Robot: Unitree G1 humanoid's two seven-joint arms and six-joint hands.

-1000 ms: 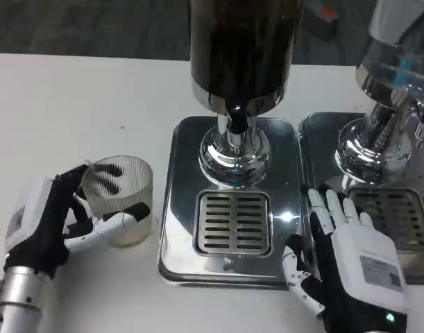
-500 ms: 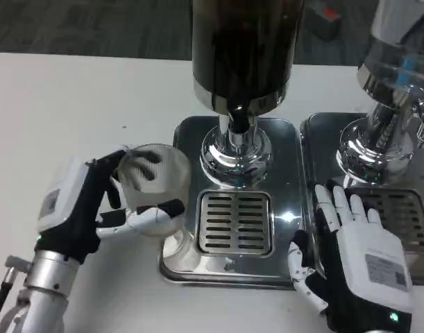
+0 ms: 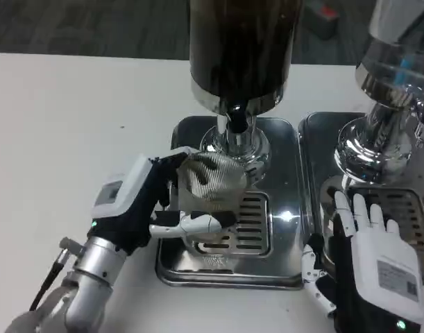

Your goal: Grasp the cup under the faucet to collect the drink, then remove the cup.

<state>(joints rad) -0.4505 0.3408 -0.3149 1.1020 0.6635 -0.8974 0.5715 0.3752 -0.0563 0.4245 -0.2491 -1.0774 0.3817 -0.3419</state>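
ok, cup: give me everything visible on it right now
The cup is clear, ribbed, plastic-looking, and seems empty. The left robot hand grips it, thumb in front, fingers behind. It is over the drip grille of the left dispenser's steel tray, just below and left of the faucet. Whether its base touches the grille is hidden.

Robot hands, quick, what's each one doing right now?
Left robot hand: holding the clear cup over the drip tray.
Right robot hand: open, fingers spread, holding nothing.
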